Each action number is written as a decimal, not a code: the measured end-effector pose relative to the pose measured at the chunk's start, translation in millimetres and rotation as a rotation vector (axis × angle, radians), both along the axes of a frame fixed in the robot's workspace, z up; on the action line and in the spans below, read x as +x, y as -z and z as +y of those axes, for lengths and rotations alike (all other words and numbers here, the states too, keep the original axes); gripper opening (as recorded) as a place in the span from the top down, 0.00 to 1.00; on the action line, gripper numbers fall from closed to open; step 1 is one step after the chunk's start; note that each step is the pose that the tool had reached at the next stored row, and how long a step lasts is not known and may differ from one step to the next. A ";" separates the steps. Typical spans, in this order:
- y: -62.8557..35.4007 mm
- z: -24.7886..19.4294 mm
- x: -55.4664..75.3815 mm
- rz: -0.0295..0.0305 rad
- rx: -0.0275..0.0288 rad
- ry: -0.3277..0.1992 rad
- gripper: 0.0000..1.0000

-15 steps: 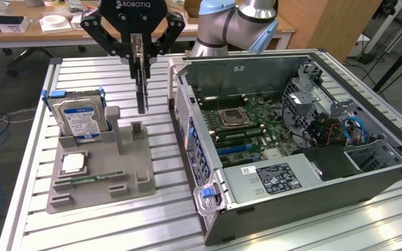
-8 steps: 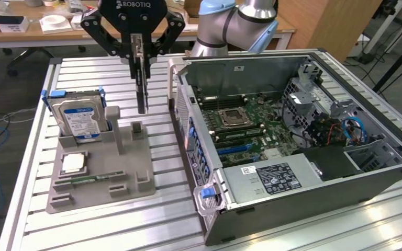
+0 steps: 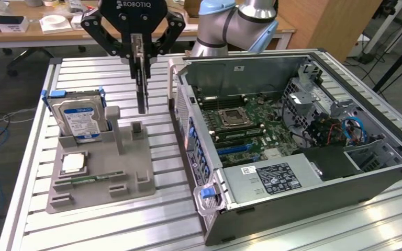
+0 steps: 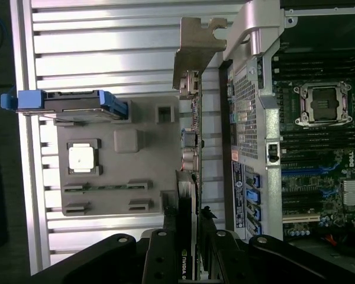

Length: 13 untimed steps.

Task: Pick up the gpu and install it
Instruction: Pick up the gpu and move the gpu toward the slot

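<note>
Gripping the thin, dark, metal-bracketed gpu [image 3: 142, 91] edge-on, the black two-fingered gripper [image 3: 140, 52] hangs above the grey moulded plastic tray [image 3: 82, 194].

Exterior looks obliquely down, wrist straight down; both see the tray [image 3: 127, 163] [image 4: 136, 164].

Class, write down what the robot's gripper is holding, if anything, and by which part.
The gpu, hanging edge-on, its upper end pinched between the fingers, far from its metal bracket.

Dull bare-metal bracket [image 4: 194, 44] on the gpu [image 3: 142, 89], matt grey plastic holder [image 3: 134, 164], shiny ribbed metal table [image 3: 117, 219]
</note>
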<state>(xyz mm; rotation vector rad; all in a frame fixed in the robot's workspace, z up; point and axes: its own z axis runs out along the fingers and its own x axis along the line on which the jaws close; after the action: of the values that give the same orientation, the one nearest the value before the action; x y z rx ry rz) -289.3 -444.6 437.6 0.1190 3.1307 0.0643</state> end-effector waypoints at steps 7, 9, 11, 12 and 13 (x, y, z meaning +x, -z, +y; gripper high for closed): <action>0.1 0.0 2.3 0.0000 0.0000 0.000 0.74; 0.1 0.0 3.0 0.0000 0.0000 0.000 0.74; 0.1 0.0 3.9 0.0000 0.0000 0.000 0.74; 0.1 0.0 4.4 0.0000 0.0000 0.000 0.74; 0.1 0.0 4.8 0.0000 0.0000 0.000 0.74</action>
<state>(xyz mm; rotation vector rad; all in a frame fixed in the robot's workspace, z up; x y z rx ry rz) -284.4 -444.6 437.5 0.1189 3.1308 0.0643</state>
